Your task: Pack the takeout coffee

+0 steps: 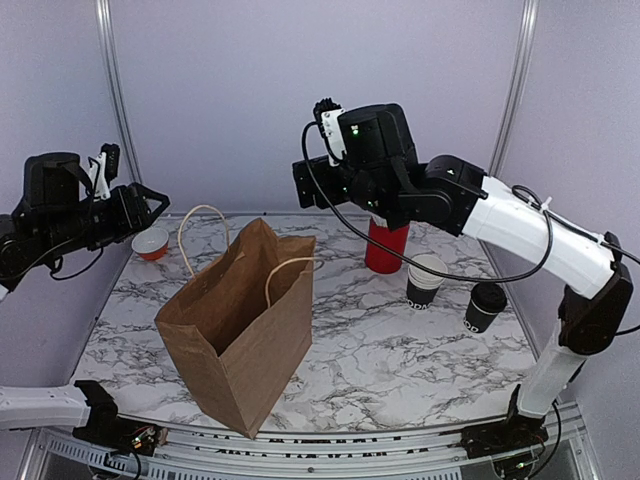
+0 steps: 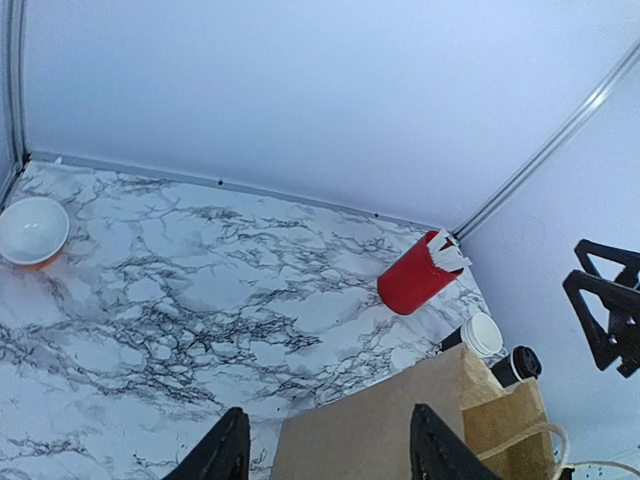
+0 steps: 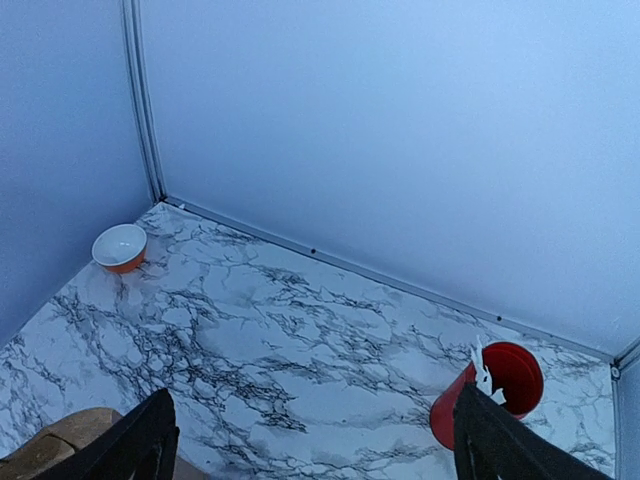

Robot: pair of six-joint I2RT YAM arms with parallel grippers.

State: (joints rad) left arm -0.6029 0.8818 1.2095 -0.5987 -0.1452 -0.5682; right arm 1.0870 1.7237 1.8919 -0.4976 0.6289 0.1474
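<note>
Left gripper point(image 2: 330, 452) is held high at the left side of the table point(image 1: 400, 360), fingers partly spread with nothing between them. Below it and to its right the brown paper bag point(image 1: 240, 320) stands upright with its mouth open, evidently set there to receive the cup. Right gripper point(image 3: 320, 445) is raised near the back above the red cup point(image 1: 386, 245), fingers wide apart and empty, while the takeout coffee point(image 1: 485, 305) stands lidded at the right, just beside the lidless cups point(image 1: 425, 280), well apart from the bag; packing is judged not yet begun
</note>
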